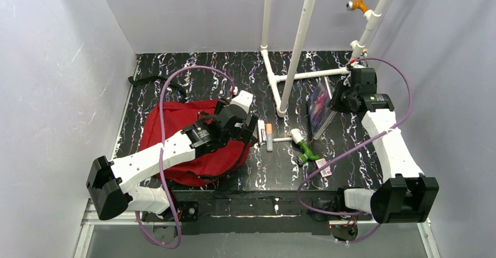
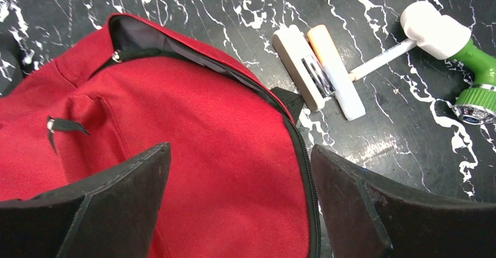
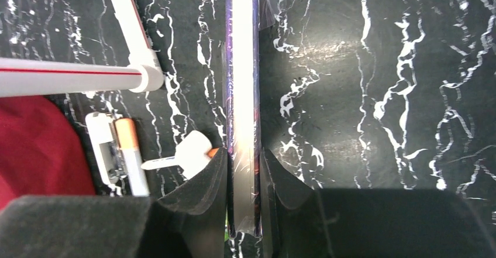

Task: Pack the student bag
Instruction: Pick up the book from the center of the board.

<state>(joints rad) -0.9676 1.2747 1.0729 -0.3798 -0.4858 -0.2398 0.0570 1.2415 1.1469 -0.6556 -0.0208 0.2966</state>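
black marbled tabletop (image 1: 281, 170): left pincer (image 2: 240, 148) gapes empty over the student bag (image 2: 205, 123), right pincer (image 3: 243, 152) clamps a thin book (image 3: 243, 65).

Item: student bag (image 1: 175, 120), a large, soft red fabric backpack with a rounded outline.
Place: left half of the black marbled worktop (image 1: 234, 71), towards its near edge.
Pose: lying flat with a broad red panel facing up, the fabric slack and lightly creased.
Trim: a black zipper track (image 2: 248, 85) follows the curved edge.
Opening: the zipper is parted at one end, showing grey lining (image 2: 140, 35).
Panel detail: a small black zipper pull (image 2: 65, 126) lies on the red cloth.
Strap: a black strap (image 1: 149, 81) lies beyond the far-left corner.
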